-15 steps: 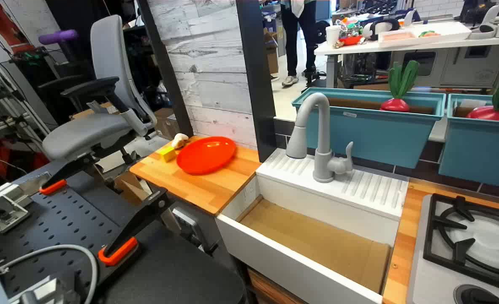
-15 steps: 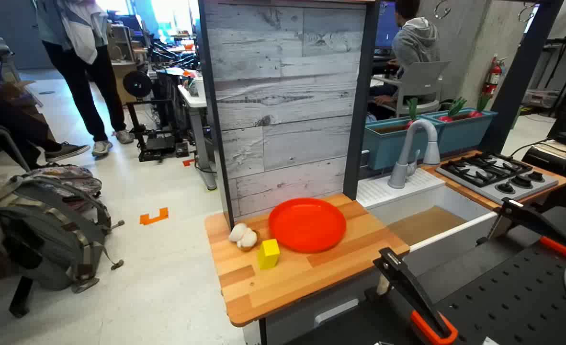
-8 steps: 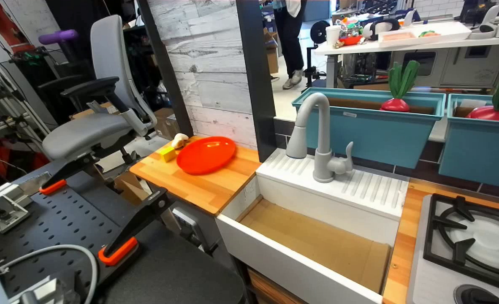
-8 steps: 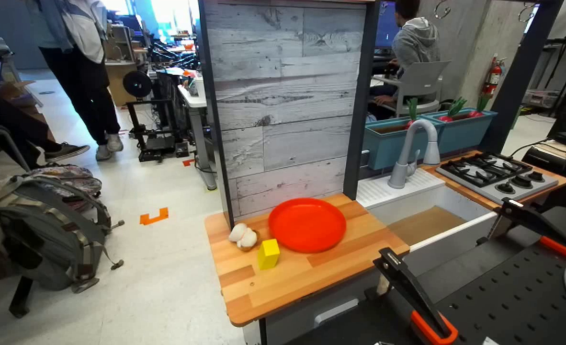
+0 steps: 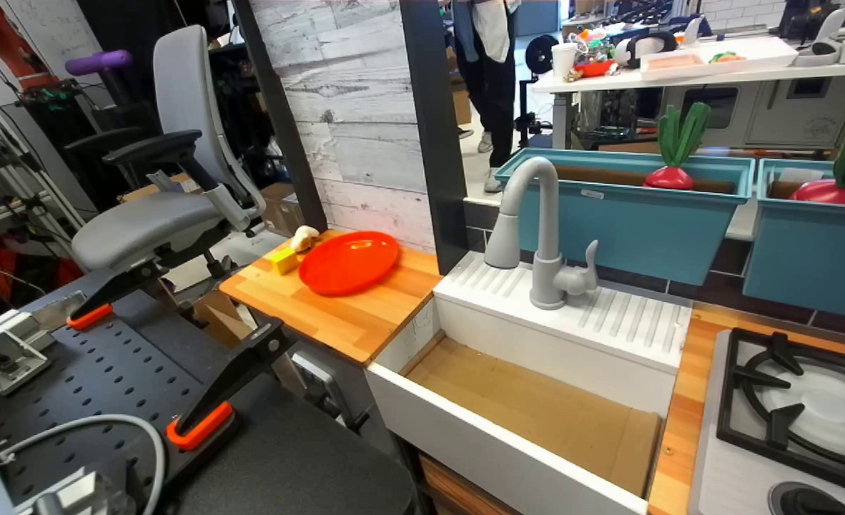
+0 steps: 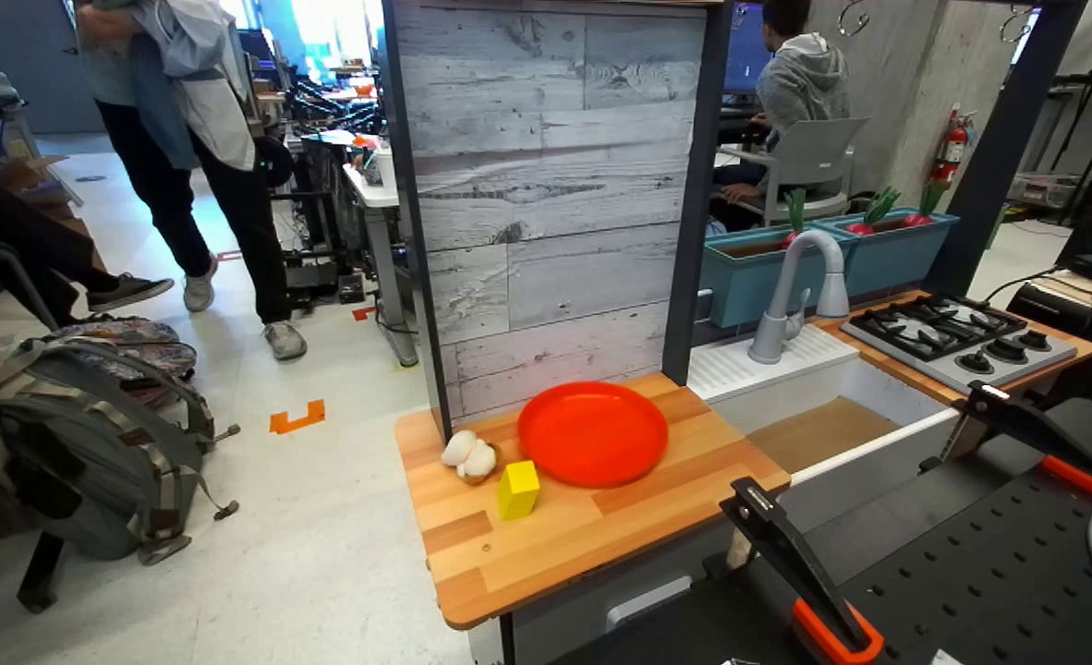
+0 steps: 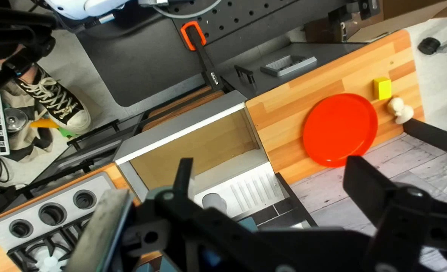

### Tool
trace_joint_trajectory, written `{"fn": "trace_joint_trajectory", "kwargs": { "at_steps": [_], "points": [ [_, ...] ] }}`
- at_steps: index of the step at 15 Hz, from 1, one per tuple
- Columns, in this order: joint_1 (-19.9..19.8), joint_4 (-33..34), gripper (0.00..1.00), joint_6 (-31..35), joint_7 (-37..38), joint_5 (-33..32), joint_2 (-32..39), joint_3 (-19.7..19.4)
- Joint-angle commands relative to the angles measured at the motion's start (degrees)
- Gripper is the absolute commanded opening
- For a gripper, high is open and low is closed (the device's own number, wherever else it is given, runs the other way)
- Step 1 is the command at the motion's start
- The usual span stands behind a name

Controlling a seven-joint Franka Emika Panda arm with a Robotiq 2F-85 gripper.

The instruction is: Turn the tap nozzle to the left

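The tap nozzle is a tall grey gooseneck spout seen in both exterior views [image 5: 549, 214] [image 6: 783, 286]. It rises from a thicker base on the white ribbed ledge [image 5: 637, 325], with a short grey lever [image 5: 585, 272] beside it. In an exterior view its tip [image 5: 502, 243] hangs left of the base, over the ledge. In the wrist view a grey rounded part of the tap [image 7: 214, 202] shows near the left finger; the rest is hidden behind the gripper. My gripper [image 7: 270, 162] is open with nothing between its fingers. It is out of both exterior views.
A white sink [image 5: 494, 458] lies in front of the tap. Teal planters [image 5: 608, 229] stand behind it, and a stove [image 5: 751, 436] is beside it. A dark post [image 5: 433, 136] and wooden counter [image 5: 337, 322] with a red plate [image 5: 351, 265] and yellow block [image 5: 284, 261] are opposite.
The tap nozzle, sink and counter things have not moved. Only a person walking in the background has changed place. The gripper shows in no earlier frame.
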Motion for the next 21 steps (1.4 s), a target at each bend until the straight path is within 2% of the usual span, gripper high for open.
{"fn": "trace_joint_trajectory", "kwargs": {
  "at_steps": [1, 5, 13, 21],
  "points": [
    [0.3, 5.6, 1.00, 4.2, 2.0, 2.3, 9.8, 0.9],
    [0.5, 12.8, 1.00, 9.2, 3.7, 3.2, 21.7, 1.5],
    [-0.5, 28.4, 1.00, 11.2, 4.1, 3.3, 44.9, 1.5],
    [-0.7, 39.6, 1.00, 16.5, 4.5, 3.3, 59.8, 2.8]
  ]
}}
